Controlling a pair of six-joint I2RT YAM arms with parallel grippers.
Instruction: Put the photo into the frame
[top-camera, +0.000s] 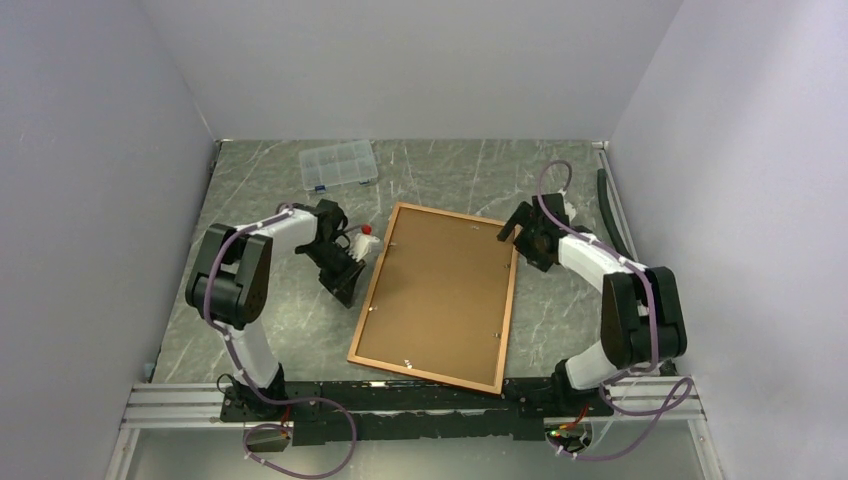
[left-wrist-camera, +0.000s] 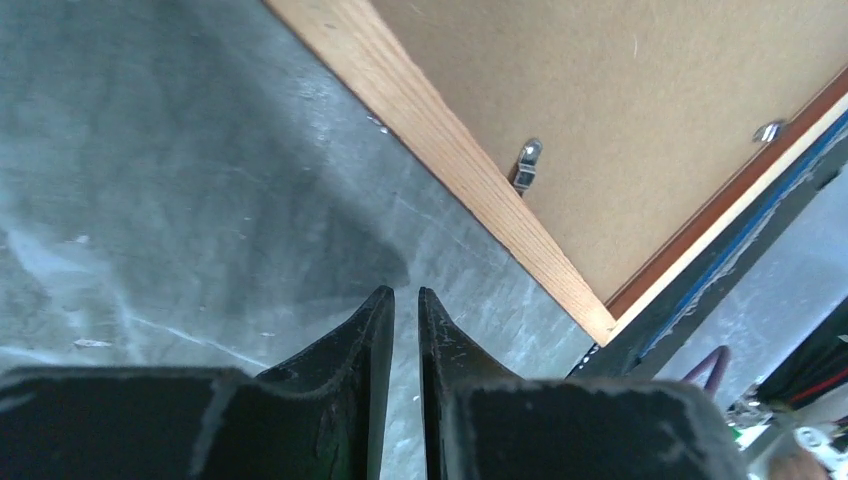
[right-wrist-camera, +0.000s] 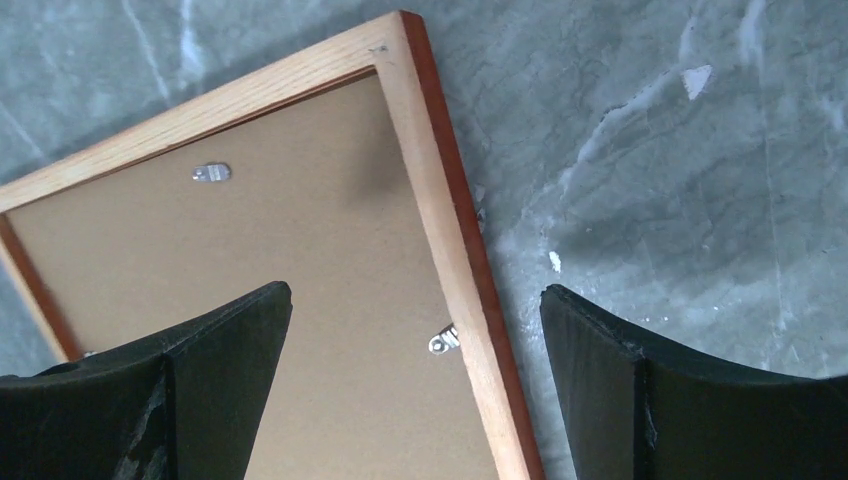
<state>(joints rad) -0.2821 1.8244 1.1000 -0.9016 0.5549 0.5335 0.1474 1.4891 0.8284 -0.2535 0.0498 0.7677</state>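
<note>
The frame lies face down mid-table with the brown backing board in it, held by small metal clips. The photo is out of view. My left gripper is shut and empty, low over the bare table just left of the frame's left rail; in the left wrist view my left gripper shows only a thin slit. My right gripper is open and empty over the frame's far right corner; in the right wrist view my right gripper straddles the right rail.
A clear plastic compartment box sits at the back left. A small white part with a red top sits on the left arm's wrist. A dark hose runs along the right wall. The arms' mounting rail borders the near edge.
</note>
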